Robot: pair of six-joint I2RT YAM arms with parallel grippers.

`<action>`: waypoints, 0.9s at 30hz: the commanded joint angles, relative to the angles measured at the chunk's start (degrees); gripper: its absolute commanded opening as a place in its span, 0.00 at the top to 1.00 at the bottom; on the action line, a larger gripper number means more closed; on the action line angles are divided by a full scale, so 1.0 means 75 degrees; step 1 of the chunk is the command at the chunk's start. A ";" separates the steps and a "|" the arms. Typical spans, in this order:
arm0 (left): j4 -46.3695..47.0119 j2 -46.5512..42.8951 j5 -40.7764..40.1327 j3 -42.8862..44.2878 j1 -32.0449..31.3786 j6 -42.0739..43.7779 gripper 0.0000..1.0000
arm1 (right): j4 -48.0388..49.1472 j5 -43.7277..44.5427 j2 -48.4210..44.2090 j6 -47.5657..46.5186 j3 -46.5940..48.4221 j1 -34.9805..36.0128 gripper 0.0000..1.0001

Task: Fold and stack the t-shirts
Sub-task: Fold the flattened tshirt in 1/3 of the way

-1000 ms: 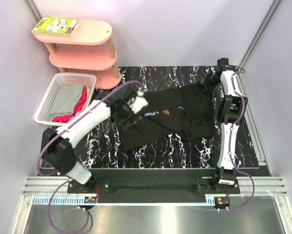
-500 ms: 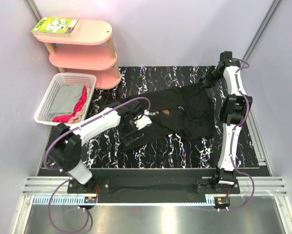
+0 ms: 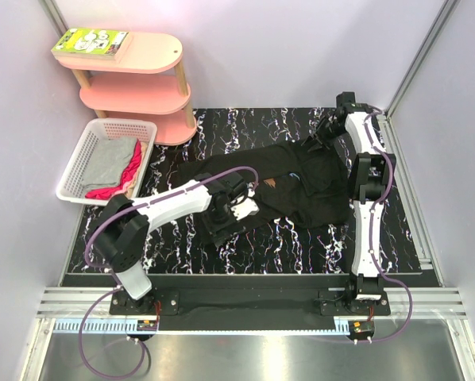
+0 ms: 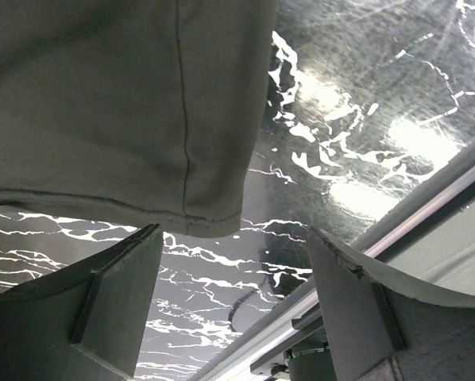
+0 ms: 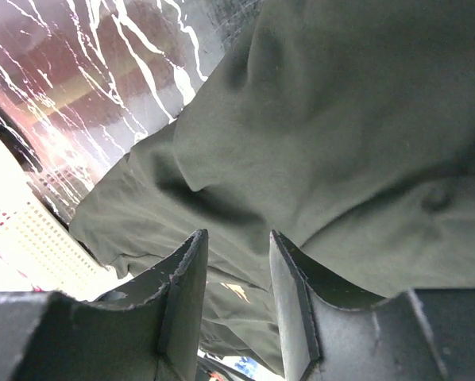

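The large black t-shirt [image 3: 301, 186] lies spread and rumpled on the black marbled table [image 3: 245, 127], its chest print [image 3: 269, 183] partly showing. My left gripper [image 3: 239, 208] is low at the shirt's near left hem. In the left wrist view it [image 4: 233, 270] is open wide, with the hem corner [image 4: 214, 218] just beyond the fingertips. My right gripper [image 3: 326, 132] hovers over the shirt's far right part. In the right wrist view it [image 5: 237, 266] is open over the cloth [image 5: 341, 143] and holds nothing. A grey shirt [image 3: 110, 161] and a red one [image 3: 110, 190] lie in the basket.
The white lattice basket [image 3: 75, 171] stands at the table's far left. A pink shelf unit [image 3: 138, 87] with a green book [image 3: 90, 41] stands behind it. A metal rail [image 4: 396, 214] runs along the table's near edge.
My left gripper has swung right and toward the near edge, from the shirt's left side to its near hem. My right gripper has shifted a little left over the shirt's far edge.
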 commanded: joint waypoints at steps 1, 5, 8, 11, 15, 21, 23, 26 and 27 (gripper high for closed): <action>0.0320 0.0152 0.0022 -0.0166 0.0028 -0.0171 0.23 | 0.0197 -0.0328 0.0179 0.0118 0.0149 -0.0035 0.56; 0.0531 0.0257 -0.0002 -0.0390 0.0039 -0.0241 0.23 | 0.0302 -0.0258 0.0039 0.0048 -0.0319 -0.0023 0.56; 0.0753 0.0374 -0.0072 -0.0565 0.0039 -0.0253 0.24 | 0.0326 -0.0176 -0.0032 -0.0022 -0.0601 -0.0023 0.56; 0.0999 0.0538 -0.0200 -0.0753 0.0051 -0.0300 0.28 | 0.0326 -0.0105 -0.0102 -0.0080 -0.0730 -0.0023 0.56; 0.1082 0.0609 -0.0248 -0.0812 0.0039 -0.0265 0.41 | 0.0326 0.0024 -0.0067 -0.0116 -0.0719 -0.0035 0.56; 0.1140 0.0609 -0.0365 -0.1104 0.0179 -0.0101 0.74 | 0.0303 0.0117 0.0120 -0.0081 -0.0566 -0.0058 0.56; 0.1187 0.0539 -0.0353 -0.1292 0.0308 -0.0043 0.83 | 0.0303 0.0141 0.0167 -0.0104 -0.0589 -0.0093 0.56; 0.1292 0.0457 -0.0353 -0.1550 0.0484 0.0039 0.91 | 0.0314 0.0176 0.0190 -0.0116 -0.0648 -0.0163 0.56; 0.1304 0.0433 -0.0399 -0.1666 0.0508 0.0063 0.93 | 0.0314 0.0165 0.0202 -0.0139 -0.0683 -0.0187 0.56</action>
